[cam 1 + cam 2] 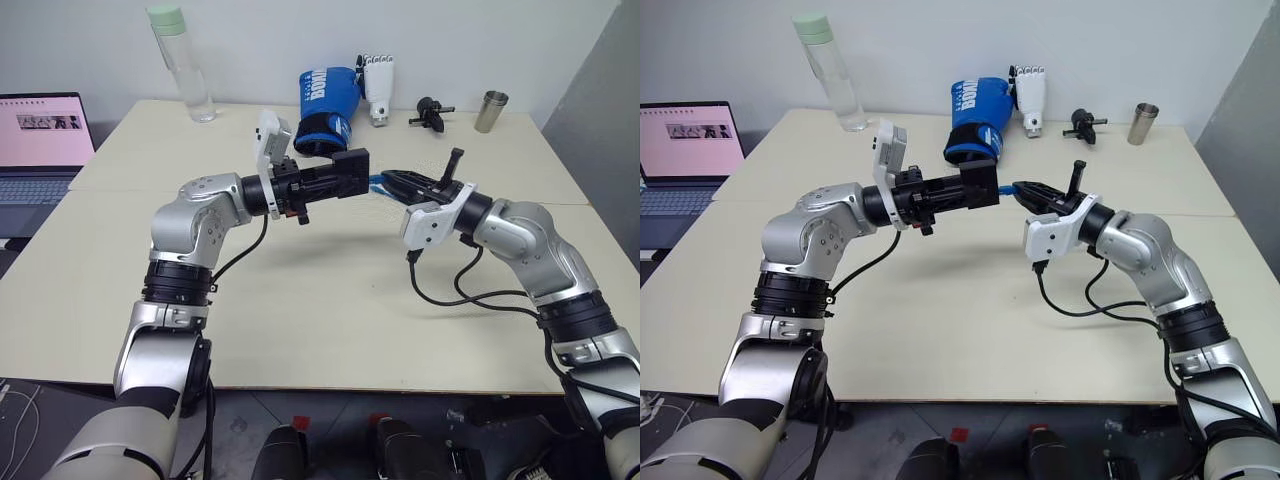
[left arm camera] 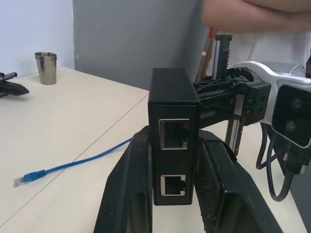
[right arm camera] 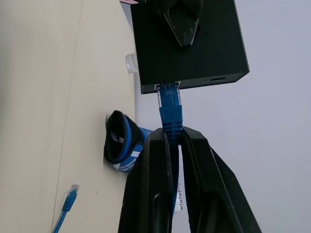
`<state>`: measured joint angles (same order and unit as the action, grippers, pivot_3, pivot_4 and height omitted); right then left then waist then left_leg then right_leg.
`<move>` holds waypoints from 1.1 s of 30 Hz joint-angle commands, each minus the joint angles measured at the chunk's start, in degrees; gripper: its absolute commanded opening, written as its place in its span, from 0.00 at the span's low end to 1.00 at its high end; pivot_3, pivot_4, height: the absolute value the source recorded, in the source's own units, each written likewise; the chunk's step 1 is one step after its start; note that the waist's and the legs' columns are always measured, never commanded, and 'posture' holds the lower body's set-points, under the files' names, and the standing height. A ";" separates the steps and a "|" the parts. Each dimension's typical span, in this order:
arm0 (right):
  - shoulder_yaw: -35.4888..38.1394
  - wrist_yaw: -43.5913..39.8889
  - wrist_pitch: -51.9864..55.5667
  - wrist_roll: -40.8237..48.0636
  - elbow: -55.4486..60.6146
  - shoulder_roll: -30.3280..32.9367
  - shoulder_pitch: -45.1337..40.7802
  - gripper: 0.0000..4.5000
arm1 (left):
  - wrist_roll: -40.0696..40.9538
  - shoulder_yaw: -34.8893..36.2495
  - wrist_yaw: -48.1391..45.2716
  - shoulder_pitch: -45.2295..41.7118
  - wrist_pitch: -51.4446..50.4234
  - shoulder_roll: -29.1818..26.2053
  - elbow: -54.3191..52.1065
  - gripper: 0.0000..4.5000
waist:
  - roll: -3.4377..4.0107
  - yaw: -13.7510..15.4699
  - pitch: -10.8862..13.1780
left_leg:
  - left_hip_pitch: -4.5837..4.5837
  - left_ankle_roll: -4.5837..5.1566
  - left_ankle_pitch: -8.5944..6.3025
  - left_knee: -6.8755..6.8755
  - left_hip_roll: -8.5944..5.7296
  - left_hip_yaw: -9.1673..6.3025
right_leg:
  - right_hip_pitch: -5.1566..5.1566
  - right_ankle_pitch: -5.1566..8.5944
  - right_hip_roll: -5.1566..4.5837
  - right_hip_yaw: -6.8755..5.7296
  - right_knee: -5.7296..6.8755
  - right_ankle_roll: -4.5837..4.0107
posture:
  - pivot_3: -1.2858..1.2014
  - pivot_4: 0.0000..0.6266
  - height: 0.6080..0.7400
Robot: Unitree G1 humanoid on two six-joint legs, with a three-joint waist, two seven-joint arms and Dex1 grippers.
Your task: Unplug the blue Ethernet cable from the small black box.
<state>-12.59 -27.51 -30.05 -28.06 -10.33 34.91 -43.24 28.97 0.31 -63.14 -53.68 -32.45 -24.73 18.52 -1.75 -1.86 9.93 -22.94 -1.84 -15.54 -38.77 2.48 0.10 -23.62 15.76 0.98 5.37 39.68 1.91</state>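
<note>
My left gripper [image 1: 340,180] is shut on the small black box [image 1: 350,172] and holds it level above the table's middle. In the left wrist view the box [image 2: 174,131] stands between the two fingers, showing two empty ports. My right gripper [image 1: 395,182] faces it from the right, shut on the blue Ethernet cable [image 3: 169,109] just behind its plug. The plug sits in the port on the box's [image 3: 187,46] edge. The rest of the cable [image 2: 87,159] hangs in the air, its free plug [image 2: 19,180] clear of the table.
Along the table's far edge stand a clear bottle [image 1: 180,60], a blue boxing glove [image 1: 325,105], a white robotic hand [image 1: 378,88], a black knobbed gadget [image 1: 430,110] and a metal cup [image 1: 490,110]. A laptop [image 1: 40,140] sits at the left. A person's crossed arms [image 2: 257,12] are nearby.
</note>
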 commanded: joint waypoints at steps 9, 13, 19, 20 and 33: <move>0.78 -9.01 9.39 10.67 6.39 -2.54 1.34 0.32 | 0.05 -0.15 -0.38 -0.99 -1.31 0.23 -1.53 0.18 | 0.00 0.01 0.00 | -0.01 0.00 0.00 0.00 0.01 -0.03 | 0.00 0.00 0.00 -0.02 0.00 0.00 | 0.52 0.24 1.00; 2.26 -18.93 16.01 21.46 13.18 0.13 2.88 0.55 | -0.12 0.04 -1.50 -1.43 -0.97 -0.56 -1.20 0.18 | 0.00 0.03 0.00 | -0.01 0.01 0.00 0.00 0.01 -0.05 | 0.00 0.00 -0.01 -0.03 0.00 0.00 | 0.52 0.24 1.00; 8.27 -30.38 47.47 43.70 22.29 6.36 3.62 0.67 | -1.03 0.20 -4.14 -1.30 0.40 -2.87 0.39 0.18 | 0.04 0.11 0.02 | 0.00 0.03 -0.02 0.00 0.01 -0.12 | 0.07 0.00 -0.01 -0.12 -0.02 0.00 | 0.52 0.24 1.00; 9.82 -29.91 53.69 46.96 21.88 6.54 2.44 0.67 | -0.98 0.03 -4.77 -1.12 0.44 -3.07 0.28 0.18 | 0.04 0.12 0.02 | 0.00 0.03 -0.02 -0.01 0.01 -0.14 | 0.08 0.00 -0.01 -0.15 -0.03 0.00 | 0.52 0.24 1.00; 11.17 -37.33 83.29 62.33 4.96 5.58 -13.17 0.99 | 2.07 -0.73 -14.52 -1.93 -3.30 -4.83 -1.38 0.18 | 0.08 0.02 0.05 | -0.10 0.11 -0.06 0.06 0.03 -0.10 | 0.00 0.01 0.04 -0.17 -0.19 0.00 | 0.52 0.24 1.00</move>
<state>-1.75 -63.78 52.51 32.84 -5.34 40.92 -54.34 29.21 -0.98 -76.14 -53.45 -35.02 -28.96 18.63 -1.67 -1.84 9.98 -23.04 -1.73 -15.60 -38.72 2.51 0.00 -23.64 15.78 1.02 5.21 39.50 1.91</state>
